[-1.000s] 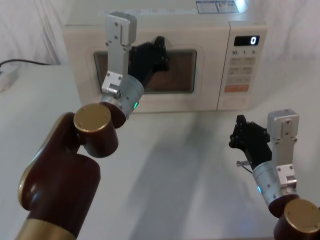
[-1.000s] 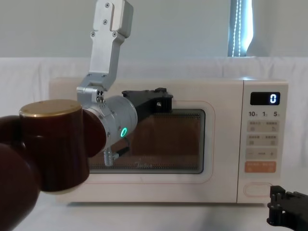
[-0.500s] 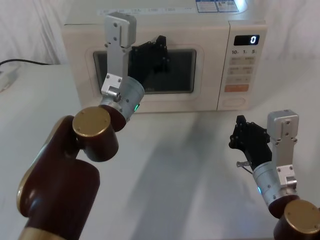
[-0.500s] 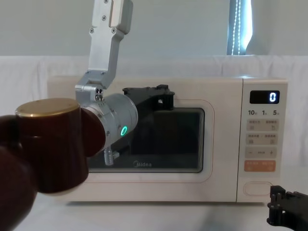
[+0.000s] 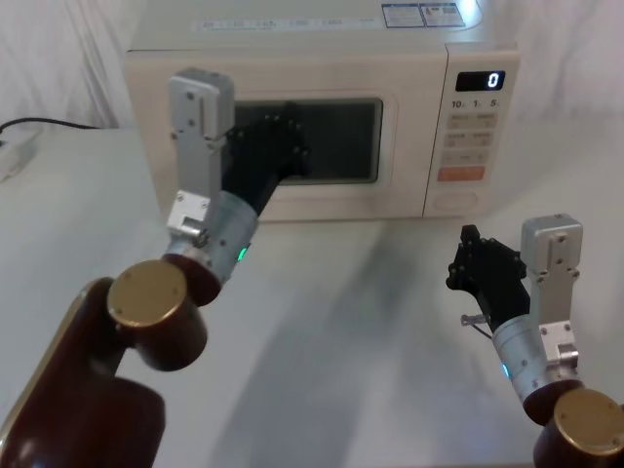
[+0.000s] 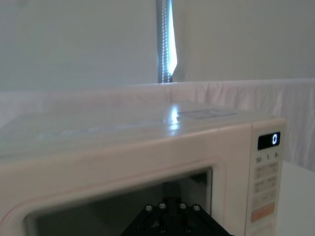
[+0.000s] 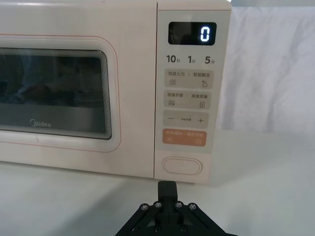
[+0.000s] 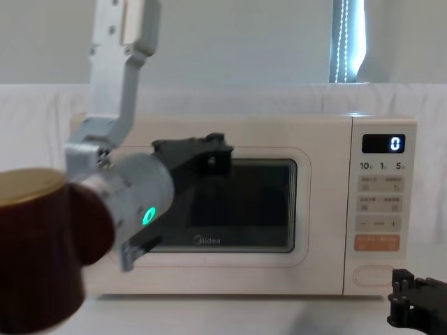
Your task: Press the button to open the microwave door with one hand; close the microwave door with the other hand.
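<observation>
- The microwave door [image 5: 292, 136] sits in the upper centre of the head view. It looks flush with the cream body, so I judge the closing nearly or fully finished.
- The left gripper [image 5: 278, 146] hangs in front of the dark window, left of centre; I cannot tell how its fingers stand.
- To end this step well, draw this arm straight back from the door, without scraping the window.
- The right gripper [image 5: 480, 268] waits at the lower right, well apart from the button [image 7: 182, 165]; its fingers I cannot tell either.
</observation>
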Action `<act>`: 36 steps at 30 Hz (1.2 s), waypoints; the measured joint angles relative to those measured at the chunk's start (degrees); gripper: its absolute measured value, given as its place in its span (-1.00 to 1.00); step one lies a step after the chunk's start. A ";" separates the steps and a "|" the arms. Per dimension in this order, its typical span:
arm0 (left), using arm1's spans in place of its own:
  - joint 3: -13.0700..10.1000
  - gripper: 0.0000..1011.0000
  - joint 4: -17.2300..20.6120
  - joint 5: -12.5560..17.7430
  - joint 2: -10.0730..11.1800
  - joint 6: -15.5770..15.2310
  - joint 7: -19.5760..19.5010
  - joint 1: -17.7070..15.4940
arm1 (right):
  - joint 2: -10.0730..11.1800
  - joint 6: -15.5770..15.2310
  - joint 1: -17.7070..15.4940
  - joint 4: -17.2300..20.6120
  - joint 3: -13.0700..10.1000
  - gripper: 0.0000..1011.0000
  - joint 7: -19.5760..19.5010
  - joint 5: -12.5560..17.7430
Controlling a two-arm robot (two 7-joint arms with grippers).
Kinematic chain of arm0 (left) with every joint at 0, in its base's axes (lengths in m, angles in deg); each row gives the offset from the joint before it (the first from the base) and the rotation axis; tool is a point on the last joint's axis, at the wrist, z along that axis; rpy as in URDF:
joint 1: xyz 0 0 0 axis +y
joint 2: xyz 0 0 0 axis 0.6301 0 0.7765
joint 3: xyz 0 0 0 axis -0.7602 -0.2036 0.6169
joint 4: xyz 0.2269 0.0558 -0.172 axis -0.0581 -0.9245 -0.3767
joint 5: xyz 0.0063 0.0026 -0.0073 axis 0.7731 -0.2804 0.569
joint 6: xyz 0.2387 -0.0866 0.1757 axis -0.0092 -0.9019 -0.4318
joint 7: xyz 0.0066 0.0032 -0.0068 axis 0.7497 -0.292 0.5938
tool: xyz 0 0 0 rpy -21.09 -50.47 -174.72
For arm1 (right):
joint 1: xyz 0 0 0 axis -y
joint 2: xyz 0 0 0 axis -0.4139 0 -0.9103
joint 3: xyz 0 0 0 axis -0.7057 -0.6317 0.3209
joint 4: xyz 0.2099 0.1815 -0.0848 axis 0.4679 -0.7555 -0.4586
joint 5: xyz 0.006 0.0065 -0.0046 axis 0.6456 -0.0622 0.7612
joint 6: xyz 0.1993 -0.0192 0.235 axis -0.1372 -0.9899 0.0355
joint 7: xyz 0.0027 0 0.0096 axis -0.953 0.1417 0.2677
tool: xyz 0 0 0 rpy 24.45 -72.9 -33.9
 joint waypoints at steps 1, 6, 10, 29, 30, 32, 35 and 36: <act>0.19 -1.00 0.57 -0.08 0.22 -0.10 0.05 0.60 | 0.00 0.00 0.00 0.00 0.00 -1.00 0.00 0.00; 1.61 -1.00 3.63 -0.51 1.70 -0.32 0.45 4.14 | 0.00 0.00 0.00 0.00 0.00 -1.00 0.00 0.00; 3.51 -1.00 6.49 -1.16 3.17 -0.09 0.81 7.93 | 0.00 0.00 0.00 0.00 0.00 -1.00 0.00 0.00; 9.94 -1.00 14.31 -4.75 5.45 3.60 1.95 24.06 | 0.00 0.00 0.00 0.00 0.00 -1.00 0.00 0.00; 10.09 -1.00 14.33 -4.77 5.40 3.83 2.01 24.38 | 0.00 0.00 0.00 0.00 0.00 -1.00 0.00 0.00; 10.43 -1.00 14.33 -4.79 5.17 4.46 2.13 25.04 | 0.00 0.00 0.00 0.00 0.00 -1.00 0.00 0.00; 10.72 -1.00 13.88 -4.75 4.91 5.27 2.23 25.48 | 0.00 0.00 0.00 0.00 0.00 -1.00 0.00 0.00; 10.73 -1.00 13.70 -4.67 4.86 5.44 2.25 25.48 | 0.00 0.00 0.00 0.00 0.00 -1.00 0.00 0.00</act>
